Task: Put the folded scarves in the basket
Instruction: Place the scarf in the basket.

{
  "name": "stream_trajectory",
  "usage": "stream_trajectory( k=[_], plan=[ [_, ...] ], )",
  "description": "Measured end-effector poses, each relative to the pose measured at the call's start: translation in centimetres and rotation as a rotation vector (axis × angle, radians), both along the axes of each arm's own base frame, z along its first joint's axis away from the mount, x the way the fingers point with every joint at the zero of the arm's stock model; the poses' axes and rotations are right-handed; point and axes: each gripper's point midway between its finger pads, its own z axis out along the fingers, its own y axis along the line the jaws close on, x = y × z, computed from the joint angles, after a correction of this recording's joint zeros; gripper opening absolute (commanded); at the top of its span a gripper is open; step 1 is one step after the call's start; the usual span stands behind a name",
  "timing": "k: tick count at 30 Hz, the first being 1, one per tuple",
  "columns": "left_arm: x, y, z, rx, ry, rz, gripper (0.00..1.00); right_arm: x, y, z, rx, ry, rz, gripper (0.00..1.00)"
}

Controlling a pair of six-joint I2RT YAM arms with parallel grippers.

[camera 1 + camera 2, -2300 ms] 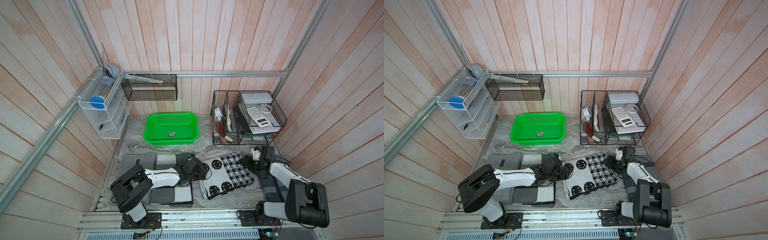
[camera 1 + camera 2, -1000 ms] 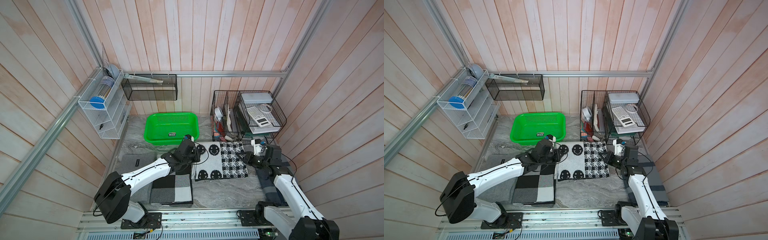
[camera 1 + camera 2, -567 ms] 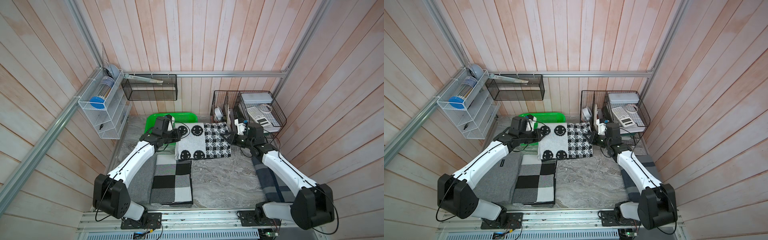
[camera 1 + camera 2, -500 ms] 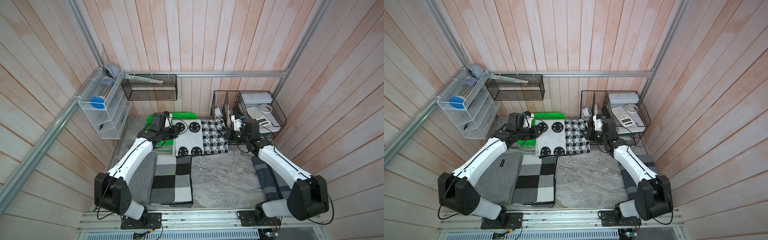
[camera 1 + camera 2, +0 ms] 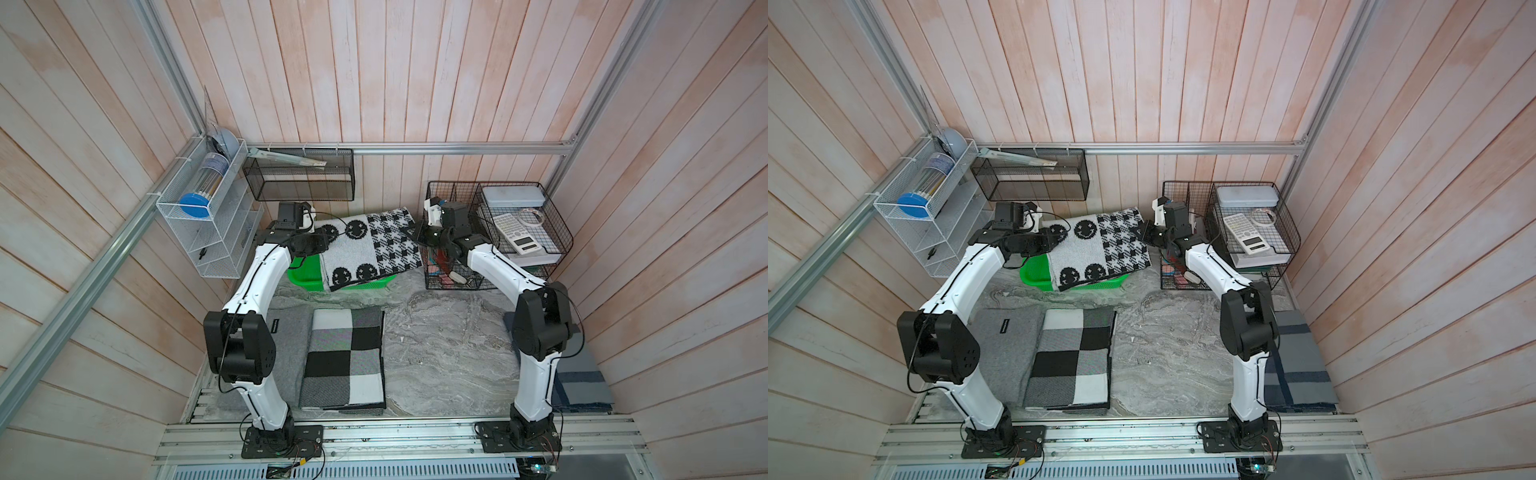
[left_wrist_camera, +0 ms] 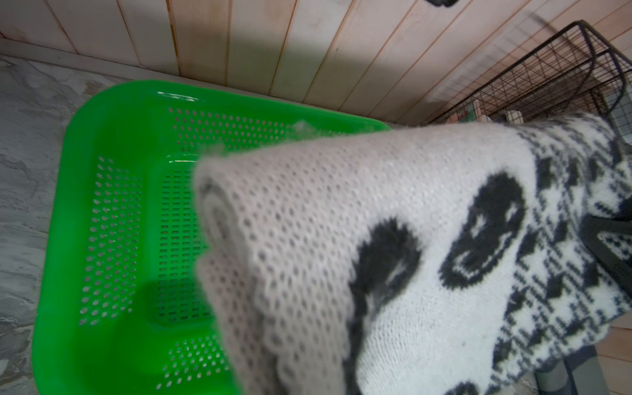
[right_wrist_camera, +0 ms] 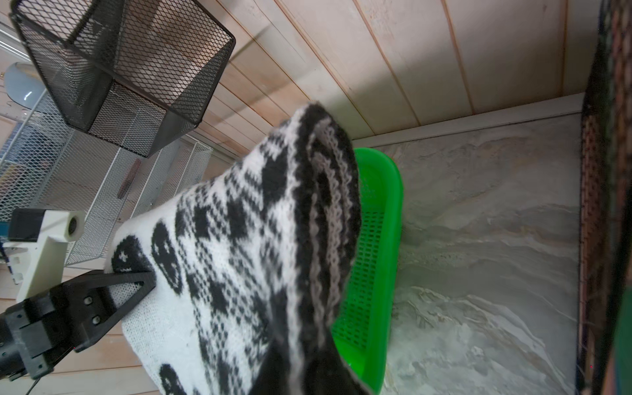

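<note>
Where the scarf [image 5: 362,250] hangs, the basket [image 5: 306,277] lies mostly hidden.

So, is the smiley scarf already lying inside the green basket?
No, the left gripper and right gripper hold the scarf up over the basket.

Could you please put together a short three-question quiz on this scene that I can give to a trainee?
1. True or false: the smiley-patterned scarf lies flat on the table.
2. What is beneath the scarf? A) the green basket B) the checked blanket C) the calculator
3. Which grippers are shut on the scarf?

Key:
1. False: it is held up in the air.
2. A.
3. Both: the left gripper grips one edge and the right gripper the opposite edge.
</note>
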Motion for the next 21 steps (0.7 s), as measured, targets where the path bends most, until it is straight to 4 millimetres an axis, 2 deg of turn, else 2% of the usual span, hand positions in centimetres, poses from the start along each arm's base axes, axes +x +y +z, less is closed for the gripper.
stream_trajectory(
  k=[6,11,16,21],
  plan=[
    [2.8,2.1,-0.8,0.077,-0.001,0.059,0.0,1.9,2.5,-1.6,-0.017,0.036,0.031,0.0],
    [5.2,4.5,-2.1,0.125,0.019,0.122,0.0,2.5,5.0,-3.3,-0.04,0.069,0.064,0.0],
    [5.9,5.9,-3.4,0.154,0.04,0.159,0.0,2.1,6.8,-5.2,-0.063,0.101,0.087,0.0],
    [6.8,6.1,-4.0,0.162,0.041,0.167,0.0,2.7,7.2,-7.1,-0.08,0.12,0.082,0.0]
  ],
)
